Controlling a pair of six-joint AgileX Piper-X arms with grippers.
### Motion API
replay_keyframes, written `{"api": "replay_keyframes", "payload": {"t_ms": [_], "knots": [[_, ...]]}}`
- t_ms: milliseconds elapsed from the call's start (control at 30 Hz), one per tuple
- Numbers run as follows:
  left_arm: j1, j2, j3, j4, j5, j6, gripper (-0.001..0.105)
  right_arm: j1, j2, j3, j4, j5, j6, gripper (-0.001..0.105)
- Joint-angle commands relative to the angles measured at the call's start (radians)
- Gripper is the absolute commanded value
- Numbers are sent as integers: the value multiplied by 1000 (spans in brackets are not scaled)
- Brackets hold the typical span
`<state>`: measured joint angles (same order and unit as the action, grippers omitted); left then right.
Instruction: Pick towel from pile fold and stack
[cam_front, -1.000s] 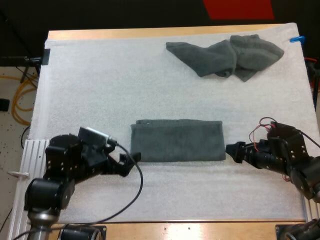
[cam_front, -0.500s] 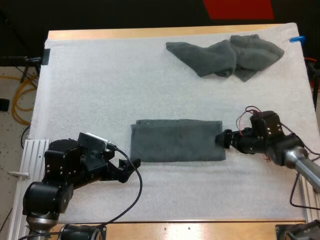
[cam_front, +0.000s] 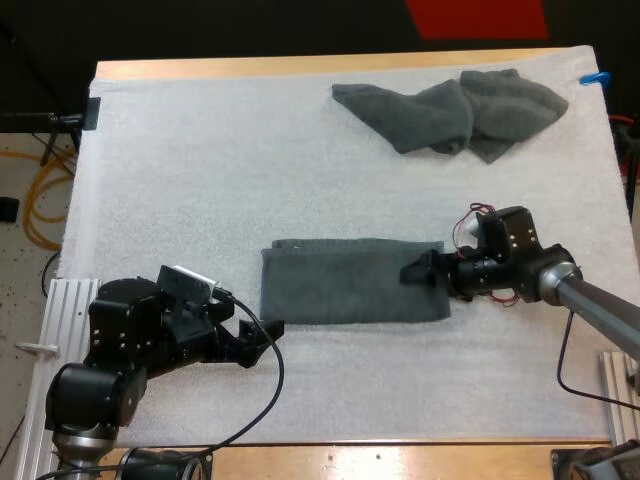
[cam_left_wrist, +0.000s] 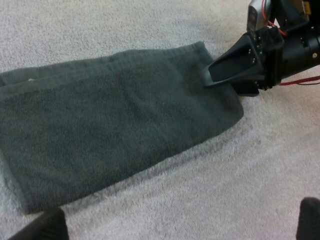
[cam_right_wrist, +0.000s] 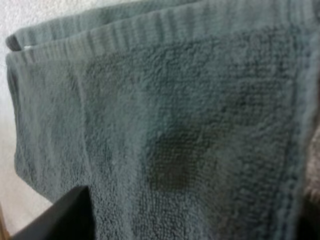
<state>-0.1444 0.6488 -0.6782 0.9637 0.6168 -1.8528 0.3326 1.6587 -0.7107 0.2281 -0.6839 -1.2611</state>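
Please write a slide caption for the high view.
Right hand over the right end of the folded towel, open left hand beside its left end, crumpled towel farther back on the mat.

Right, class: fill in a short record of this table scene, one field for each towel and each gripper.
Folded towel: dark grey-green, flat on the white mat, near centre
Crumpled towel: dark grey-green, heaped at the mat's far right
Left gripper: open, beside the folded towel's left end, clear of it
Right gripper: open, over the folded towel's right end
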Motion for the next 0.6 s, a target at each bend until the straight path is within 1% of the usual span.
{"api": "replay_keyframes", "payload": {"t_ms": [0, 33, 100, 133, 167, 233, 333, 433, 500, 533, 567], "knots": [[-3, -4, -7, 1, 8, -5, 87, 10, 19, 7, 24, 3, 8, 55], [-3, -4, -7, 1, 8, -5, 87, 10, 19, 7, 24, 9, 8, 48], [-3, -4, -7, 1, 8, -5, 87, 10, 19, 7, 24, 25, 5, 22], [-3, -4, -7, 1, 8, -5, 87, 10, 19, 7, 24, 31, 2, 13], [-3, -4, -7, 1, 8, -5, 87, 10, 18, 7, 24, 40, -3, 1], [-3, -4, -7, 1, 8, -5, 87, 10, 8, 7, 28, 51, -11, 1], [-3, -4, -7, 1, 8, -5, 87, 10, -37, -2, 111, 136, -68, 0], [-3, -4, -7, 1, 8, -5, 87, 10, -107, -28, 266, 340, -186, 0], [-3, -4, -7, 1, 8, -5, 87, 10, -164, -57, 393, 516, -285, 0], [-3, -4, -7, 1, 8, -5, 87, 10, -182, -64, 432, 577, -320, 0], [-3, -4, -7, 1, 8, -5, 87, 10, -210, -80, 489, 682, -373, 0]]}}
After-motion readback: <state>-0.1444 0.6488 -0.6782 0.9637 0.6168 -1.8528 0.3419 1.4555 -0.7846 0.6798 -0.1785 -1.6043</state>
